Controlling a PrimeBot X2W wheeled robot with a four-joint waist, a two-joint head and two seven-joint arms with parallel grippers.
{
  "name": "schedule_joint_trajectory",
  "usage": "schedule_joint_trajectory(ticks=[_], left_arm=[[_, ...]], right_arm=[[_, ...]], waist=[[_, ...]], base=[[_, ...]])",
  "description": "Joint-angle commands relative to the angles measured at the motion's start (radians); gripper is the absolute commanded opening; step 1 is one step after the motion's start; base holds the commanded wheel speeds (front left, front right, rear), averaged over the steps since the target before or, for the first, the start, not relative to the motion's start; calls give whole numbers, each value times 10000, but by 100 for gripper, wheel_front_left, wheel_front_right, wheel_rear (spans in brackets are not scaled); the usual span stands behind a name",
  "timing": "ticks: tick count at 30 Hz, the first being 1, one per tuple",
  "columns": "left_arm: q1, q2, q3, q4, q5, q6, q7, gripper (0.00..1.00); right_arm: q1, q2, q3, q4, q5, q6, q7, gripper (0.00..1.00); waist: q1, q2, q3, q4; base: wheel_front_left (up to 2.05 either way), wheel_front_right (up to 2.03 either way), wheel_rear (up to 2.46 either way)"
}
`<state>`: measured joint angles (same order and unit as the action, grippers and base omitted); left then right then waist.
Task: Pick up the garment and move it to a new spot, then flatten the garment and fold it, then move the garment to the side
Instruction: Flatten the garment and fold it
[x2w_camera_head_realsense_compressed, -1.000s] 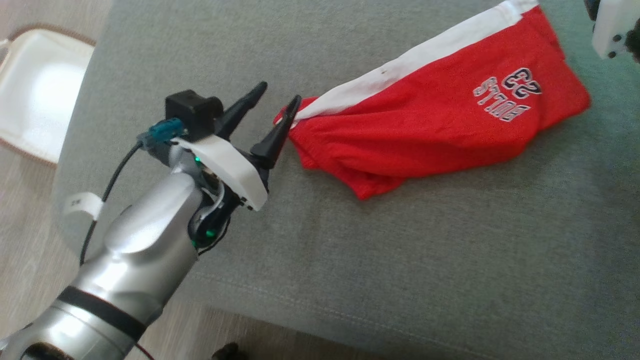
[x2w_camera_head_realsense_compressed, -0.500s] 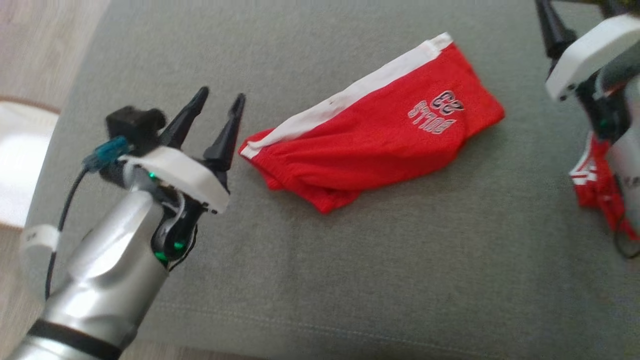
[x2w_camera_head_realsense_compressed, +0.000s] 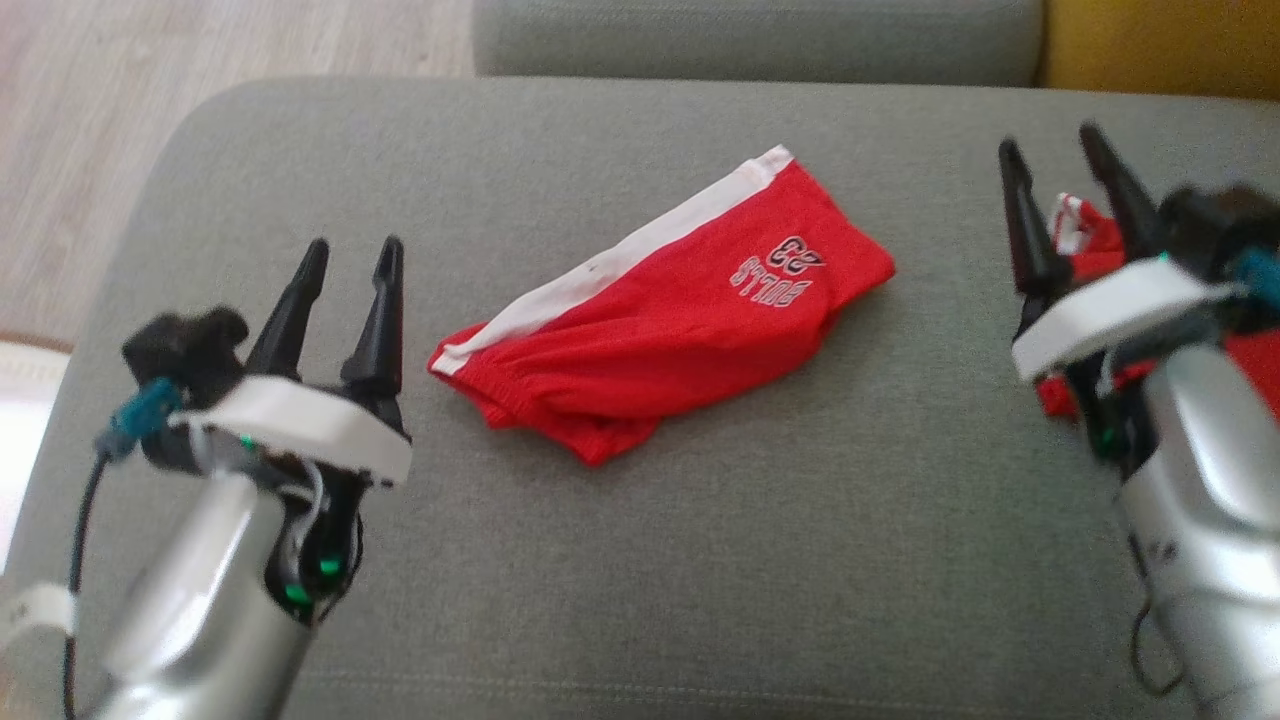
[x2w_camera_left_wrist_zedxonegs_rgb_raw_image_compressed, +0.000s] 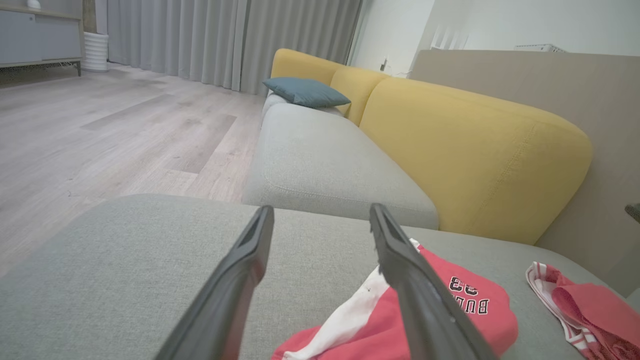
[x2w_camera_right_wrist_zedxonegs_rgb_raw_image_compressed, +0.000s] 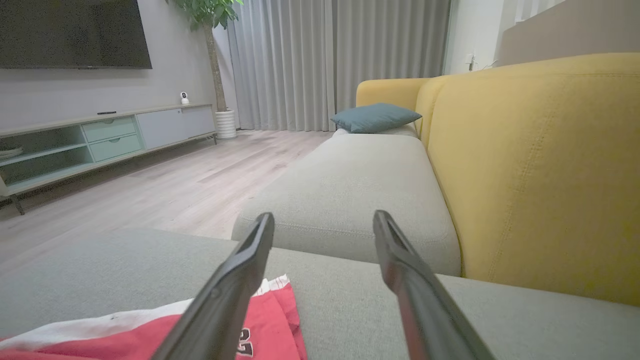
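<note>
Red shorts (x2w_camera_head_realsense_compressed: 660, 320) lie folded in a loose bundle at the middle of the grey cushion (x2w_camera_head_realsense_compressed: 700, 560) in front of me. Their white side stripe runs along the far-left edge, and the print "BULLS 23" sits near the far-right end. I count two red garments. The second red garment (x2w_camera_head_realsense_compressed: 1085, 240), with red-and-white striped trim, is crumpled at the right of the same cushion, apart from the shorts.

I count two grippers, both with jaws spread wide and nothing between the fingers. The left gripper (x2w_camera_head_realsense_compressed: 355, 245) hovers at the near left, fingers pointing away from me, just beside the shorts' left end but not touching. A strip of bare grey fabric lies between them. The right gripper (x2w_camera_head_realsense_compressed: 1050, 140) stands at the right, well apart from the shorts. Its fingers and white housing cover part of the second red garment, so I cannot tell that garment's full shape.

Beyond the cushion's far edge sits one more grey seat (x2w_camera_left_wrist_zedxonegs_rgb_raw_image_compressed: 320, 160), backed on the right by yellow backrests (x2w_camera_left_wrist_zedxonegs_rgb_raw_image_compressed: 475, 150), with one teal pillow (x2w_camera_left_wrist_zedxonegs_rgb_raw_image_compressed: 305, 92) at its far end. To the left is wooden floor (x2w_camera_head_realsense_compressed: 150, 100), and further off grey curtains (x2w_camera_right_wrist_zedxonegs_rgb_raw_image_compressed: 340, 60).
</note>
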<state>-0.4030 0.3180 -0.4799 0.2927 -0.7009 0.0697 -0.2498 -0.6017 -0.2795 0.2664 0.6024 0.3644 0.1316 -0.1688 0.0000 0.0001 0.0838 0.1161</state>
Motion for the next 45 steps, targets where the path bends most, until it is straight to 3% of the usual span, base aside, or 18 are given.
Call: schedule_joint_trajectory(ticks=[1, 6, 11, 18, 27, 29, 35, 38, 41, 45], left_arm=[[-200, 145, 578, -401, 170, 63, -119, 100], [947, -471, 1513, -1087, 1238, 122, -120, 100], [2160, -1276, 2417, -1596, 2639, -111, -120, 100], [2510, -1986, 3194, -1562, 3385, -773, -120, 100], [2228, -2409, 3452, -1201, 3798, -1404, -120, 100], [2162, -2480, 3457, -1116, 3854, -1501, -120, 100], [1970, -2611, 3402, -878, 3944, -1703, -120, 100], [1884, -2638, 3351, -721, 4009, -1768, -120, 100], [1768, -2654, 3453, -632, 4009, -1810, -120, 100], [1673, -2667, 3508, -597, 3997, -1859, -120, 100]], right_arm=[[83, 177, -42, -455, -141, -9, -136, 100], [1691, 996, -847, -1543, -996, -9, -252, 100], [3246, 1827, -1416, -2739, -1793, -9, -111, 100], [3683, 2102, -1697, -3595, -2204, -9, 270, 100], [3436, 2164, -1918, -3838, -2294, -9, 906, 100], [3341, 2226, -2345, -3598, -1702, -9, 1378, 100], [2587, 2287, -3316, -2414, 2182, -9, 2903, 100], [2023, 2289, -3613, -1624, 3258, -9, 3447, 100], [1426, 2290, -3938, -752, 3815, -9, 3890, 100], [680, 2291, -4472, 531, 3660, -9, 4381, 100]], waist=[[0, -1, -182, -171], [0, -1, -454, -420], [0, -1, -593, -710], [0, -1, -387, -577], [0, -1, 278, 209], [0, -1, 451, 466], [0, -1, 881, 1261], [0, -1, 1053, 1642], [0, -1, 1211, 2009], [0, -1, 1392, 2461]], base=[[0, 0, 0], [0, 0, 0], [0, 0, 0], [0, 0, 0], [0, 0, 0], [0, 0, 0], [0, 0, 0], [0, 0, 0], [0, 0, 0], [0, 0, 0]])
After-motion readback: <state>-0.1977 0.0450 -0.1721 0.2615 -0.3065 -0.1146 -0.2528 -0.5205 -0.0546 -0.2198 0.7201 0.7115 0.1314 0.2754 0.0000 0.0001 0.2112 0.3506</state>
